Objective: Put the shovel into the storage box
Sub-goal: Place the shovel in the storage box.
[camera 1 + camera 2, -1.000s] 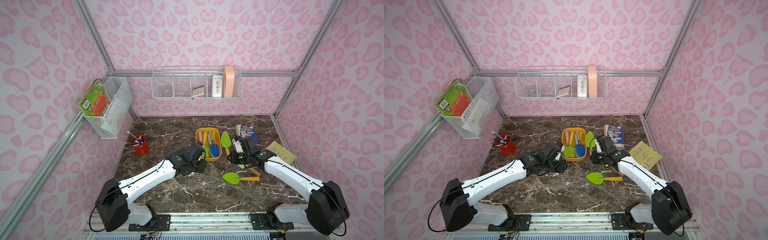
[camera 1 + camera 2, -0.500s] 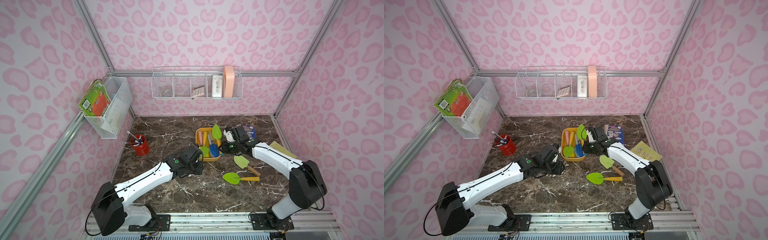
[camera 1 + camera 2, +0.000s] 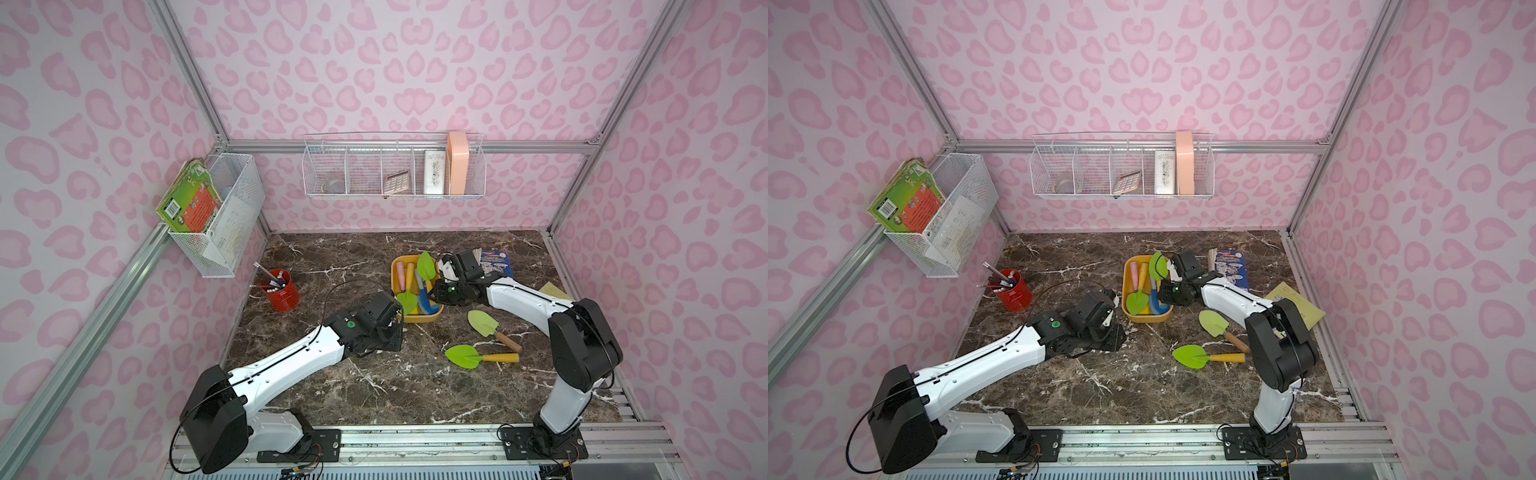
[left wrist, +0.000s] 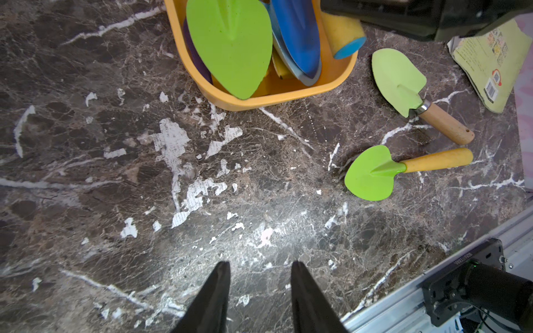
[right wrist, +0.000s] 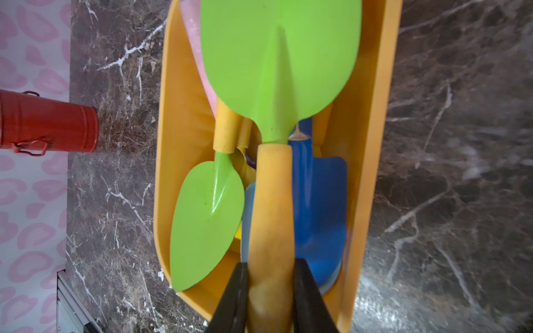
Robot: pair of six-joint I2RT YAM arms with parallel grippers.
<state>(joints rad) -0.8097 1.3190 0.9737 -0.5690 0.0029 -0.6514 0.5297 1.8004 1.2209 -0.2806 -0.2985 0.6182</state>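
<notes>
The right gripper [image 5: 271, 263] is pinching the yellow handle of the green-bladed toy shovel [image 5: 279, 72] and holding it lengthwise above the shallow yellow-orange plastic storage box [image 5: 372, 144], with the blade pointing toward the box's far end.

Risk 1: the box is already carrying a green shovel [image 5: 207, 219] and a blue shovel [image 5: 320, 201]. A released shovel is likely landing on that pile and could be sliding over the rim.

Risk 2: a release while the blade is overhanging the far rim could be tipping the shovel out.

The left gripper [image 4: 260, 263] is standing partly spread and empty over the marble bench [image 4: 115, 173] beside the box's near end. Any drift toward the box risks nudging it.

A pale green shovel [image 4: 401, 77] and a bright green shovel [image 4: 372, 173] are lying on the bench beside the box.
</notes>
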